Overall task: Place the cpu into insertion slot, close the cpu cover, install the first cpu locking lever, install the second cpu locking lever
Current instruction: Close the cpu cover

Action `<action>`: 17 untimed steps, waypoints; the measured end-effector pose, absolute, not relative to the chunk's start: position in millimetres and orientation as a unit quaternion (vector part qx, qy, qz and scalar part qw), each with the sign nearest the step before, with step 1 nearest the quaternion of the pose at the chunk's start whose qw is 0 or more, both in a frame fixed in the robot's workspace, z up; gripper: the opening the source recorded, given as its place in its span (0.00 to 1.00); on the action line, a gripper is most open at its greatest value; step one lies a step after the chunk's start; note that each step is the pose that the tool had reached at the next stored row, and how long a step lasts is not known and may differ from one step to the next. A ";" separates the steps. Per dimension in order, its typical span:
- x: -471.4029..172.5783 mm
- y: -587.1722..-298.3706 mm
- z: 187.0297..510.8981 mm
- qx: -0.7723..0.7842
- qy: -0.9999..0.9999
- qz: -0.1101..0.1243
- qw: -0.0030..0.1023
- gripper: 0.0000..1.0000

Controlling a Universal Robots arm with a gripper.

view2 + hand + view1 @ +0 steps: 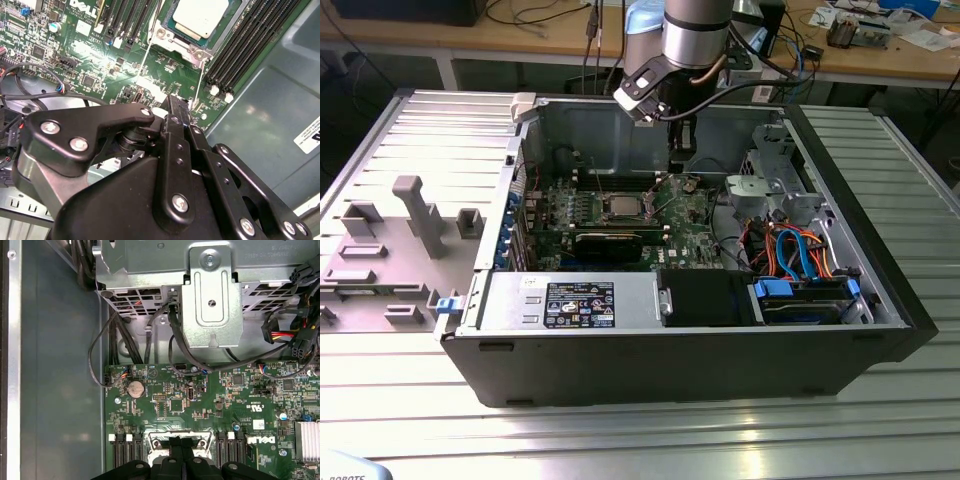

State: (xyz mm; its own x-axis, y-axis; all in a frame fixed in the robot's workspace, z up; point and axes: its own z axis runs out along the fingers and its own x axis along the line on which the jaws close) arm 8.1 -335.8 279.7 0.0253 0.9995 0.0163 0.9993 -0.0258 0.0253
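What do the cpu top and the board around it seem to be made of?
The cpu: top looks like dull silver metal, matte, no sharp glare. The circuit board: probably rigid laminate under a glossy green coating; light patches shine on it.

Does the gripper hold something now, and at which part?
Nothing is held: the black gripper is shut and empty; the silver square cpu lies in the silver-framed insertion slot.

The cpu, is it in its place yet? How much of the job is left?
Done: the cpu lies in the insertion slot, but the cpu cover still stands raised beside it. In hand: nothing; the gripper hangs shut and empty above the green board. Left: both thin locking levers look raised, not latched.
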 end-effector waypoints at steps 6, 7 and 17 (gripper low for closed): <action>8.1 -335.8 279.7 0.716 0.698 0.015 0.004 0.11; 8.1 -335.8 279.7 0.716 0.698 0.014 0.004 0.11; 34.6 -335.5 264.4 0.716 0.698 0.012 0.001 0.11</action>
